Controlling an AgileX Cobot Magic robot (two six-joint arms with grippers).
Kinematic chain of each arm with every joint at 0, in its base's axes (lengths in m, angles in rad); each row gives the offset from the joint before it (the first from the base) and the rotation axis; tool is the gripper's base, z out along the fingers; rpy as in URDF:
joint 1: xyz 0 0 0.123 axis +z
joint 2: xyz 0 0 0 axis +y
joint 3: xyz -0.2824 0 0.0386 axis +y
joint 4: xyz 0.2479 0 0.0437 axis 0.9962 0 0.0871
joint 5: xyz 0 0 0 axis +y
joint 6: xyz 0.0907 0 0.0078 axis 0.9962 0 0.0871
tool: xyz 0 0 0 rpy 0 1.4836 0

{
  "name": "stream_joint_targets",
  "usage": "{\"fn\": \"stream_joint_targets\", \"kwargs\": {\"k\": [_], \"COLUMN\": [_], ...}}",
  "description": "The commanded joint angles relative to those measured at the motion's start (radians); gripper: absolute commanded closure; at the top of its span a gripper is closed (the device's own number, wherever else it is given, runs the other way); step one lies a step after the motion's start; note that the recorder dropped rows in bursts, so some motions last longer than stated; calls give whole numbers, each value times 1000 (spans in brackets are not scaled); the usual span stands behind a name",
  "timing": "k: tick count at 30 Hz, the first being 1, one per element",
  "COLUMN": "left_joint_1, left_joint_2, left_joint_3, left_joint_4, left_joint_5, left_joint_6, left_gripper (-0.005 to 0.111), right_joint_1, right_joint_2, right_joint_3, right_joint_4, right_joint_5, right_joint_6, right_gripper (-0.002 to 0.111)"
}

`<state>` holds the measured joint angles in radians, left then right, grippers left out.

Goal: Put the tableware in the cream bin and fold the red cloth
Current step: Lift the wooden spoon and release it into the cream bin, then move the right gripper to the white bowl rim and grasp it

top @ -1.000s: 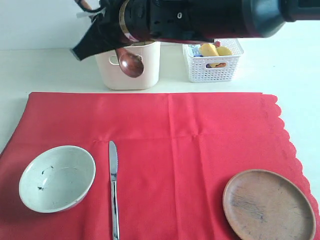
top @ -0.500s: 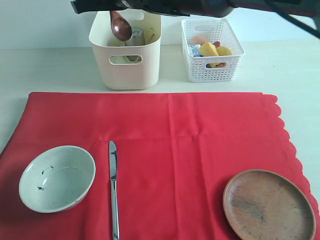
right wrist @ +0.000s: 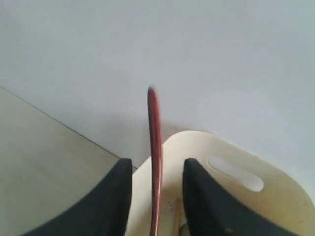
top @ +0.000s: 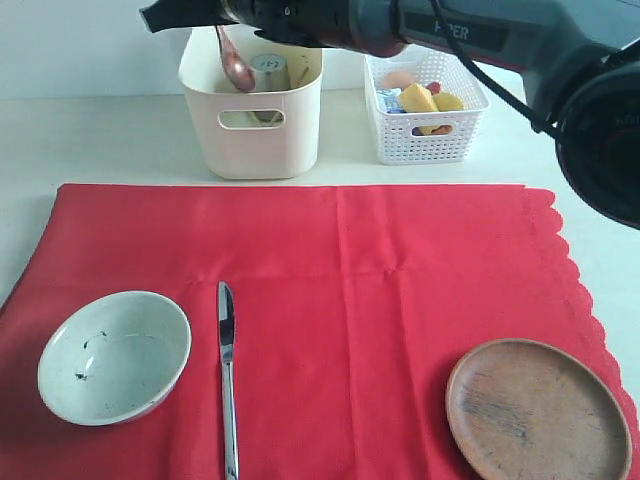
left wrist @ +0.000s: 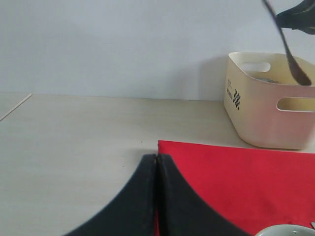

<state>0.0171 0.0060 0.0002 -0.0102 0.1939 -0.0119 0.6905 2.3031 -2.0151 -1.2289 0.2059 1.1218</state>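
Observation:
My right gripper (top: 185, 14) (right wrist: 157, 164) hovers over the cream bin (top: 250, 140) (right wrist: 231, 196) with its jaws open. The dark wooden spoon (top: 236, 62) (right wrist: 155, 147) hangs upright between them with a gap on each side, its bowl just inside the bin's rim. A steel cup (top: 268, 68) stands in the bin. On the red cloth (top: 380, 290) lie the speckled bowl (top: 113, 357), the silver knife (top: 228, 380) and the round wooden plate (top: 538, 410). My left gripper (left wrist: 156, 158) is shut and empty over the cloth's corner (left wrist: 236, 177), away from the bin (left wrist: 266, 118) and the spoon (left wrist: 290, 54).
A white lattice basket (top: 425, 140) holding food stands right of the cream bin. The right arm (top: 450, 35) stretches across the back of the scene above both containers. Bare pale table (top: 90, 140) surrounds the cloth on the left and behind.
The right gripper carried the spoon back over the cream bin, then its jaws opened. The spoon now hangs lower, edge-on, inside the bin's rim.

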Motion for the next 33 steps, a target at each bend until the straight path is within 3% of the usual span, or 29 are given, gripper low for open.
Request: {"fn": "stream_joint_targets", "kwargs": {"k": [1,5,15,20,23,29,33], "left_joint_1": [-6,-6,-6,-6,-6,-6,-6], "left_joint_2": [-6,-6,-6,-6,-6,-6,-6], "left_joint_3": [0,0,0,0,0,0,0], "left_joint_4": [0,0,0,0,0,0,0], "left_joint_5": [3,3,3,3,3,3,3], "left_joint_6": [0,0,0,0,0,0,0], "left_gripper": [104,104,104,104,104,104,104], "right_joint_1": [2,2,6,16,18,18,18], "right_joint_2": [0,0,0,-47,-88,-144,-154], "right_joint_3": [-8,-8,-8,-8,-8,-8,-8], "right_joint_4": [-12,-3,9,209,308,539,842], "right_joint_5": [9,7,9,45,166,348,376], "right_joint_6": [4,4,7,5,-14,-300,-653], "right_gripper": [56,48,48,48,48,61,88]}}
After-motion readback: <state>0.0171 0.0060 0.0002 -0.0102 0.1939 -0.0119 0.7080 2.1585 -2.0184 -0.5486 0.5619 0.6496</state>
